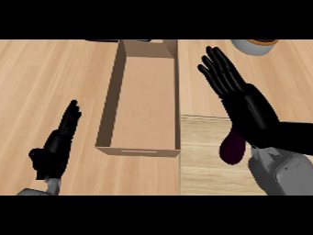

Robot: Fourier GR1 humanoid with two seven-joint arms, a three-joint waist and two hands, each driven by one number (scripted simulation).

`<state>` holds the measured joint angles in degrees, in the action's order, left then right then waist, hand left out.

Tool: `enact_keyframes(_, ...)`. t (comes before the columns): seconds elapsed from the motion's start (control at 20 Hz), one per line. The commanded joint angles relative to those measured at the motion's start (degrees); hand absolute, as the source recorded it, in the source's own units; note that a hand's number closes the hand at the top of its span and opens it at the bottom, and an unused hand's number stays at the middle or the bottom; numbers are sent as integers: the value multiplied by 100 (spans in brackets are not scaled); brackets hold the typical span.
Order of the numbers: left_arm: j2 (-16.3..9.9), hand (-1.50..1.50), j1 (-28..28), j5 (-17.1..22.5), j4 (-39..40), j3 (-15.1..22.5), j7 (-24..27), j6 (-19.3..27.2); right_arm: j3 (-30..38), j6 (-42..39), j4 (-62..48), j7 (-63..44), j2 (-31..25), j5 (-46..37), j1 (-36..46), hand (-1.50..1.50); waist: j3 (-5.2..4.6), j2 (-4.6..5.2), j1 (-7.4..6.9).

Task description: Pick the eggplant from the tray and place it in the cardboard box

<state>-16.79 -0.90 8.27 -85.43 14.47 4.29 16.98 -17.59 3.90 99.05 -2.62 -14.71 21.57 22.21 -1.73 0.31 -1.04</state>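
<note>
A dark purple eggplant [232, 148] lies on the pale wooden tray [203, 158] at the lower right, its top end hidden under my right hand. That right hand [243, 103] hovers above the tray with its fingers straight, pointing up and to the left, holding nothing. The cardboard box [142, 98] is long and open-topped, standing in the middle of the counter just left of the tray, and it holds nothing that I can see. My left hand [56, 144] rests at the lower left, fingers up and straight, apart from the box.
A grey round vessel with an orange top [255, 46] stands at the far right edge of the counter. A dark object [104, 40] peeks in at the far edge, left of the box. Bare wooden counter lies to the left of the box.
</note>
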Motion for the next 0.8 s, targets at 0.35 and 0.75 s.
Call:
enact_keyframes(0.35, -1302, 0, 188, -541, 478, -915, -388, 385, 838, 169, -862, 1119, -1422, -1405, -1767, -150, 140, 56, 298)
enact_keyframes(0.75, -1487, 0, -145, -638, 526, -922, -809, 253, 1638, -1316, -2600, 4835, 473, 591, -3207, -150, 220, 2, 215)
